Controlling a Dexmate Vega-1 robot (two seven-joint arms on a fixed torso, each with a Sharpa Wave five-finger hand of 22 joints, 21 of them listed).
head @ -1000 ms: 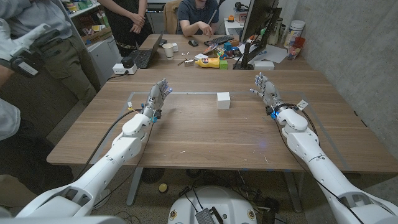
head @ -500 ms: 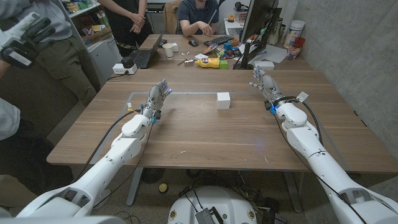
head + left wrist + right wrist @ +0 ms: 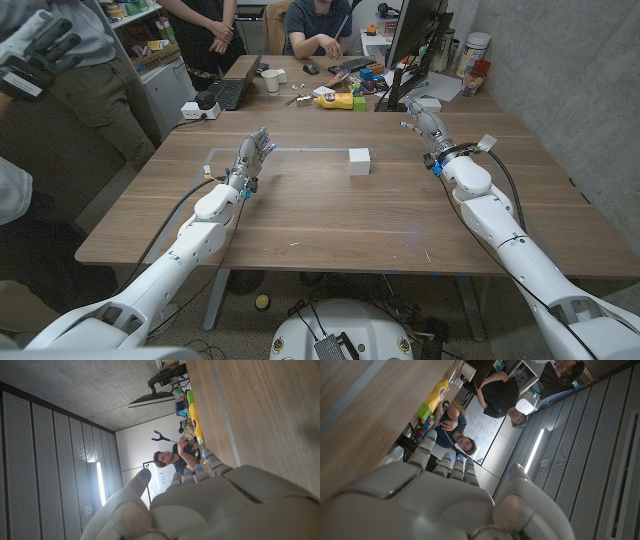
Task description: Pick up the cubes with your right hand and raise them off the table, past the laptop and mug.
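A single white cube sits on the wooden table a little beyond its middle. My right hand is raised over the far right part of the table, to the right of the cube and well apart from it; its fingers are spread and hold nothing. My left hand stands to the left of the cube with fingers apart, also holding nothing. The palm of my left hand and the palm of my right hand show close up in their own wrist views.
On a second table behind stand a laptop, a white mug, a yellow object and a monitor. People stand and sit behind and at the left edge. A concrete wall runs along the right.
My right hand has moved away from me, toward the table's far edge, and lifted a little. The left hand and the cube have stayed put. A person at the left has shifted.
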